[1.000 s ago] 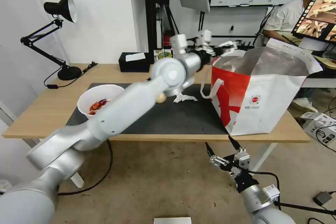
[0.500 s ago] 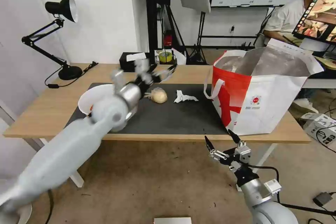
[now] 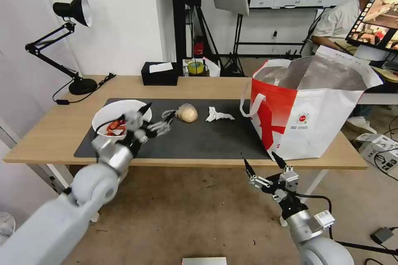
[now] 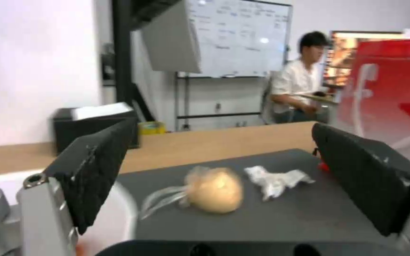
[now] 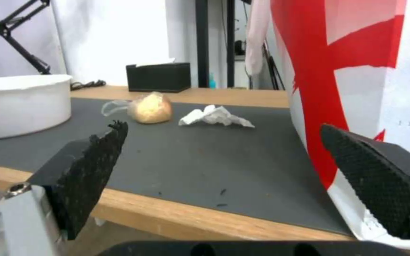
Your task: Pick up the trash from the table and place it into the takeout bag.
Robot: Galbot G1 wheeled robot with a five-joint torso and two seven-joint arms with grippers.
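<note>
On the dark mat [image 3: 207, 136] of the table [image 3: 58, 124] stand a white bowl [image 3: 108, 115] of red shells, a wrapped beige bun [image 3: 187, 112] and a crumpled tissue [image 3: 218, 114]. The white and red takeout bag [image 3: 311, 107] stands open at the right end. My left gripper [image 3: 157, 116] hovers open and empty just right of the bowl. Its wrist view shows the bun [image 4: 214, 190] and tissue [image 4: 276, 179] ahead between the fingers [image 4: 100, 170]. My right gripper [image 3: 262, 165] hangs open in front of the table's front edge, facing the bun [image 5: 150, 108], tissue [image 5: 214, 116] and bag [image 5: 357, 71].
A black tissue box [image 3: 159, 73] sits at the table's back edge, and a black desk lamp [image 3: 70, 41] stands at the back left. Cables and a power strip [image 3: 381, 149] lie on the floor to the right.
My left arm has swung back from the bag's mouth, leftward and down, ending beside the bowl. The right gripper has barely moved.
</note>
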